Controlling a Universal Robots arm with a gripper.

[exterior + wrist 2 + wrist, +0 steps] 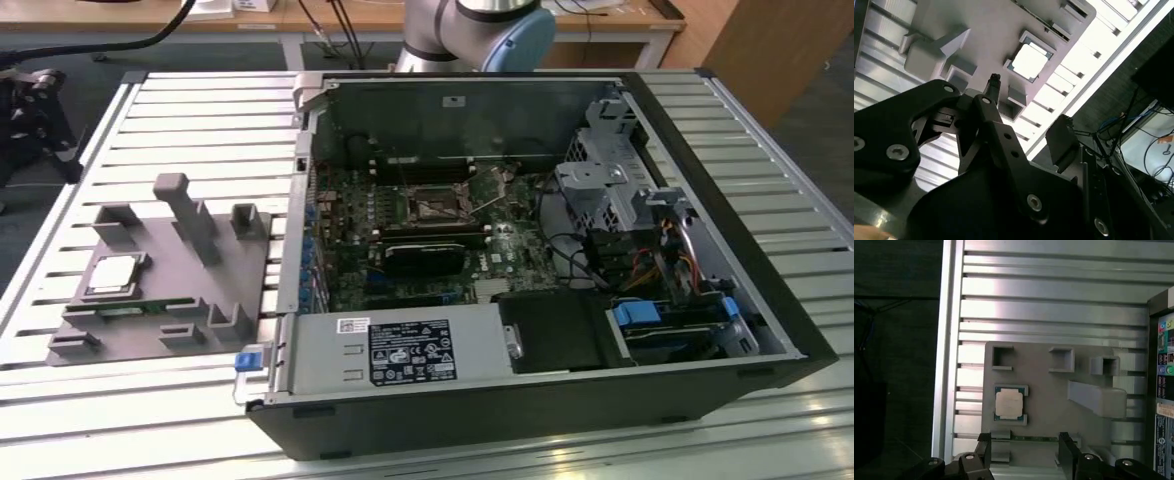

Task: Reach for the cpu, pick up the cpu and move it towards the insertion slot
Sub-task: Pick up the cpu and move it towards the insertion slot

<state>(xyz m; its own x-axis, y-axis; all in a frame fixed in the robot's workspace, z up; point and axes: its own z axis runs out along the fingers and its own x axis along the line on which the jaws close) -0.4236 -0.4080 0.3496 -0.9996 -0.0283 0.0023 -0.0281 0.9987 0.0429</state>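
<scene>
Currently gripper (1025, 440) over grey fixture (1054, 390), fingers spread open, holding nothing. cpu (1009, 404) seated in fixture pocket, untouched. Insertion slot (434, 207) well apart, inside open PC case (534, 412).

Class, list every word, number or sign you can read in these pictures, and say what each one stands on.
Nothing can be quoted as it reads.
Power supply label: dense print, too small to read.
White sticker beside it: blurred.
Top of the cpu: no print legible.
Coloured markings on the computer case: blurred.
</scene>
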